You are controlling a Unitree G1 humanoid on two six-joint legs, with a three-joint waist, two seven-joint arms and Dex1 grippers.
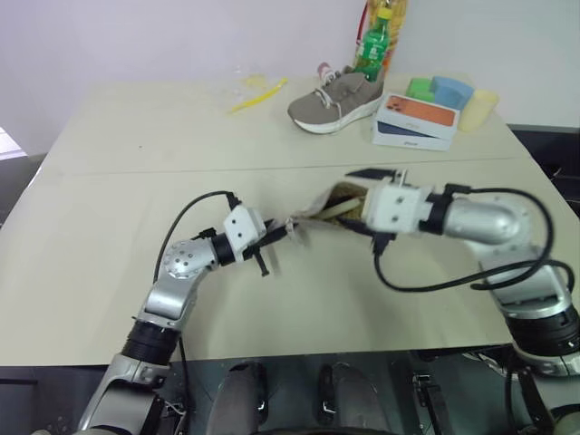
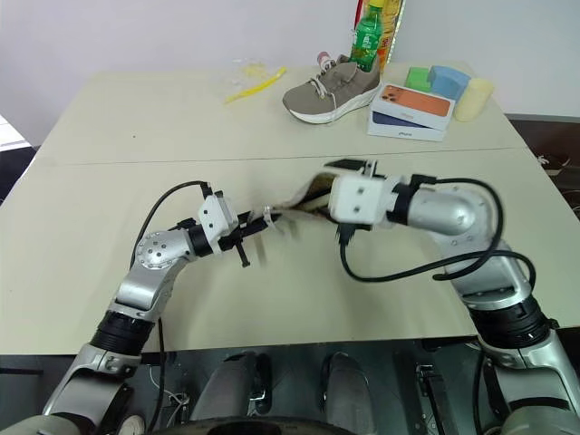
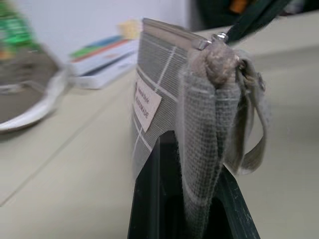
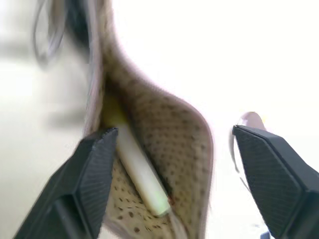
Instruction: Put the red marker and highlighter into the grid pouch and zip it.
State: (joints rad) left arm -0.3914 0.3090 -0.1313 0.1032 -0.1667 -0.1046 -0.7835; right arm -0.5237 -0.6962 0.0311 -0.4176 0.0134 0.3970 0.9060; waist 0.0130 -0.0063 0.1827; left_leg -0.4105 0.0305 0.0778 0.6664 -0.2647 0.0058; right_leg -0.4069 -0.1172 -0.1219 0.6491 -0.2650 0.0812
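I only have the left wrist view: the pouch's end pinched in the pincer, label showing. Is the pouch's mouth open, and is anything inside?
Observer: Yes. The right wrist view looks into the open grid pouch, and the highlighter lies inside.
Operator: Where is the other pincer?
Observer: The right pincer is at the pouch's mouth, jaws wide apart, gripping nothing.

Grey grid pouch with white lines and a white label; its lining looks tan with dark dots. Pale yellow highlighter inside. Beige tabletop.
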